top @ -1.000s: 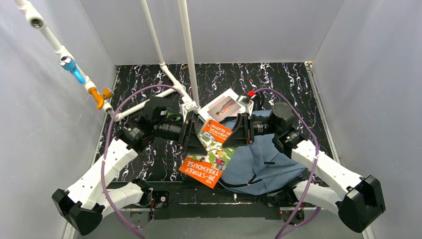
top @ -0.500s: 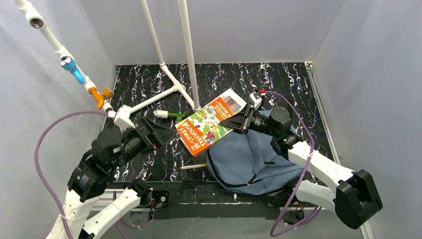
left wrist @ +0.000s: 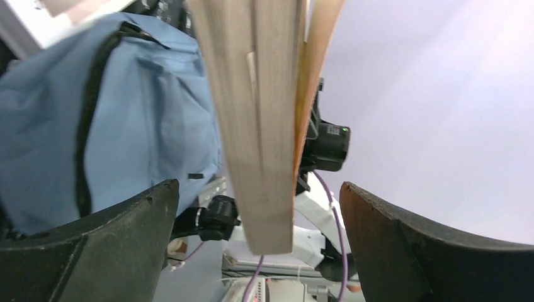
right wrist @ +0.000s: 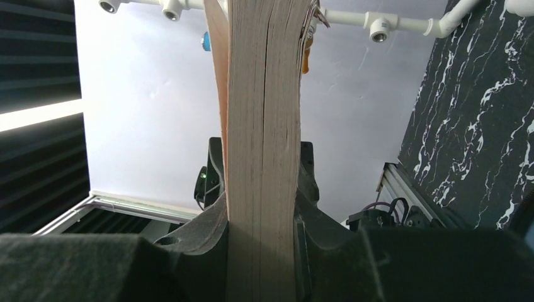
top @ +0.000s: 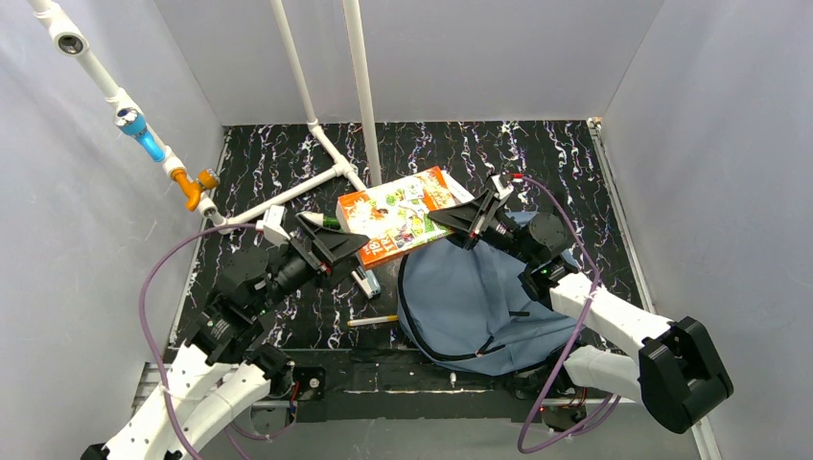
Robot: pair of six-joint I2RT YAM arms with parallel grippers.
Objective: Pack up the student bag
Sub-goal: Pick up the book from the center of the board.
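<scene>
Right gripper (top: 462, 218) clamps orange paperback (top: 398, 213) above student bag (top: 479, 297) far edge, long axis pointing left off bag; my left gripper (top: 345, 251) gapes around free end, seemingly not touching.

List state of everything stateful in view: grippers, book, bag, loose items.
right gripper: shut on the orange book, at its edge.
left gripper: open, jaws either side of the book, not touching.
orange book: lifted off the table, held by the right gripper only.
student bag: slumped on the table, unheld; zipper state unclear.
pencil: lying loose beside the bag.
</scene>
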